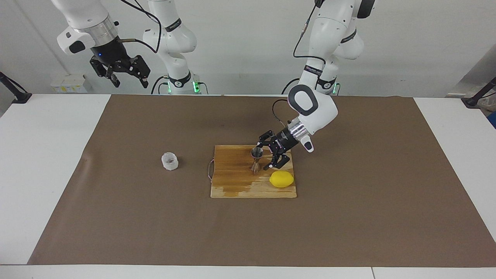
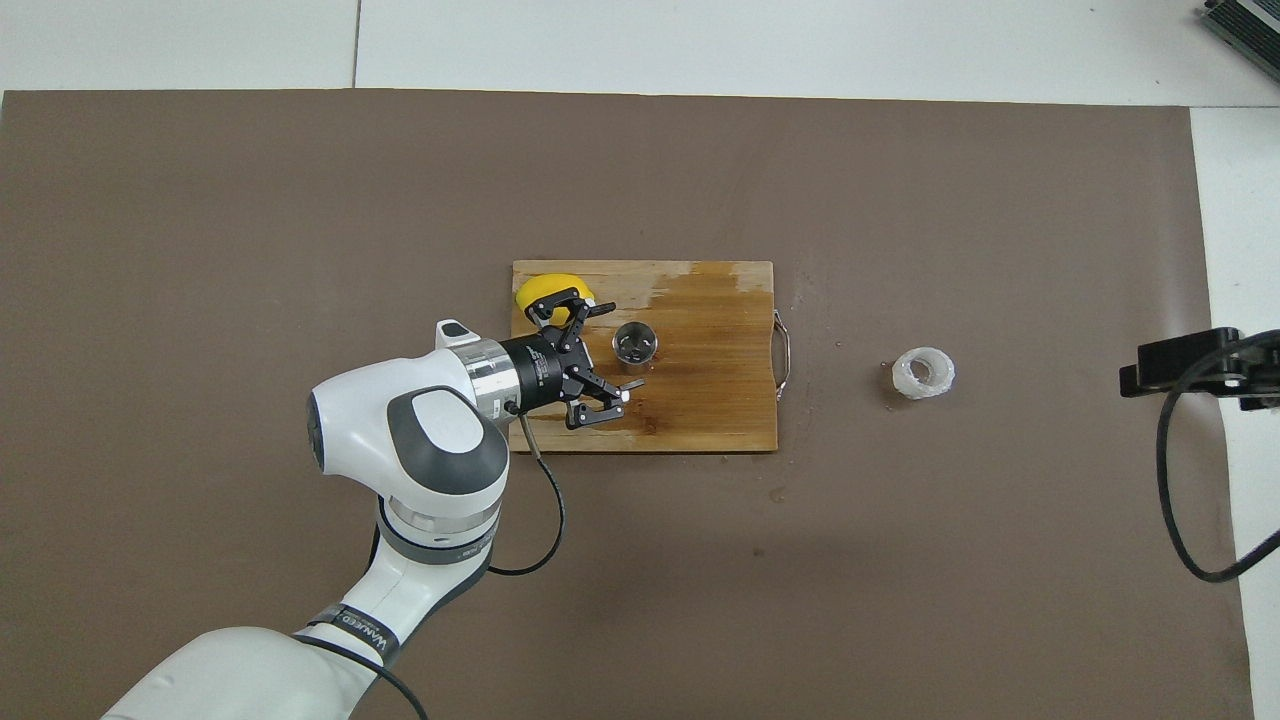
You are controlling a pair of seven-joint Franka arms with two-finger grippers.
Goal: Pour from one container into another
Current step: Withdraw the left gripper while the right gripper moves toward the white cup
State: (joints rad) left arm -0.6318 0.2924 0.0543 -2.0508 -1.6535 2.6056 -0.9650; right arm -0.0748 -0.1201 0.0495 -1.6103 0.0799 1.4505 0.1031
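The steel jigger (image 1: 256,158) stands upright on a wooden cutting board (image 1: 232,182); from overhead its dark inside shows (image 2: 634,345). My left gripper (image 1: 266,156) is open and low over the board, right beside the jigger on the left arm's side, its fingers spread level with it (image 2: 613,352). I cannot tell if a finger touches it. The whitish crinkled cup (image 1: 169,161) stands on the brown mat toward the right arm's end (image 2: 923,372), apart from both grippers. My right gripper (image 1: 128,79) is open and empty, raised high near its base, waiting.
A yellow lemon (image 1: 281,179) lies on the board's corner (image 2: 540,290), close under the left gripper's wrist and farther from the robots than the jigger. The board (image 2: 710,400) has a metal handle (image 2: 785,355) on the cup's side. A brown mat (image 1: 348,217) covers the table.
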